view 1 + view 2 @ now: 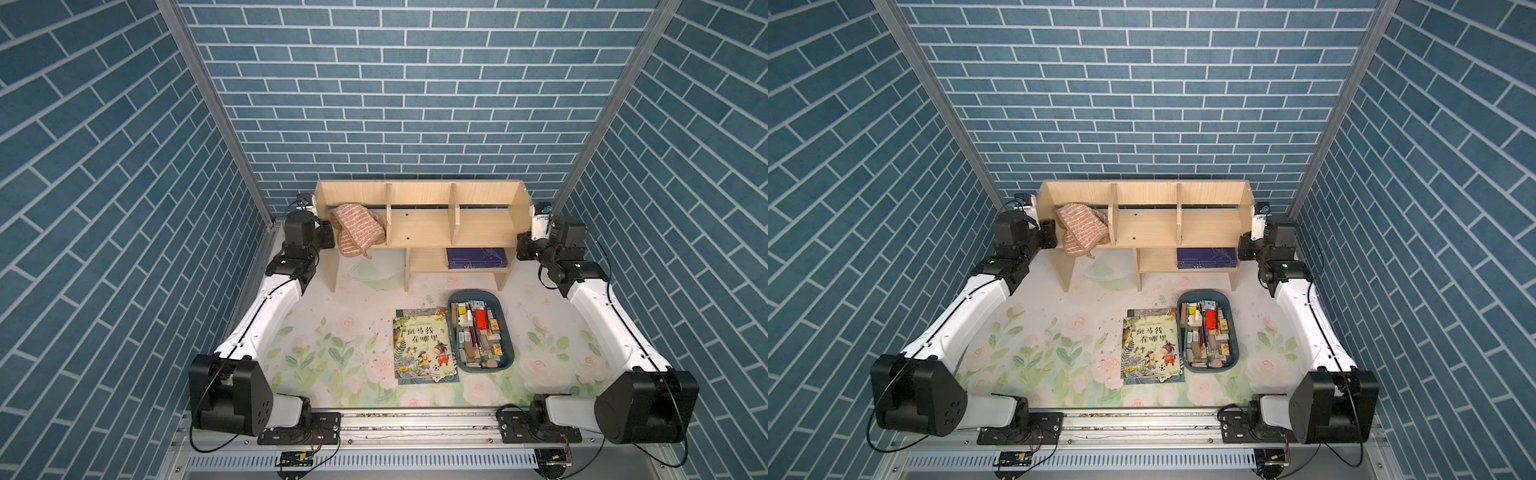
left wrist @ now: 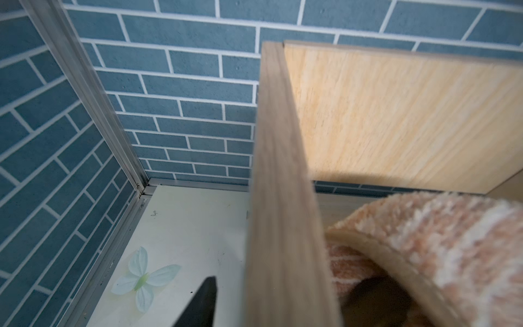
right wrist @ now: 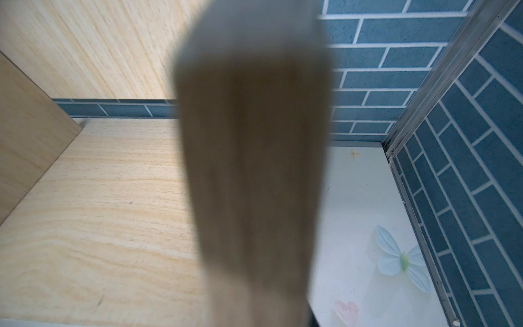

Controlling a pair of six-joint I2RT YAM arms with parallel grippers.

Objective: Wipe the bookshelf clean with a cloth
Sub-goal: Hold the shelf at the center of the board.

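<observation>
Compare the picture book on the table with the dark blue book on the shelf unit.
The picture book has a bright illustrated cover; the dark blue book looks nearly plain. The picture book lies on the table beside the tray; the dark blue book sits on the lower shelf of the bookshelf. Both lie flat.

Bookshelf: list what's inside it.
Left compartment: the cloth, spilling over the front edge. Middle and right: bare wood. Lower shelf: a dark blue book. Anything under the cloth is hidden.
</observation>
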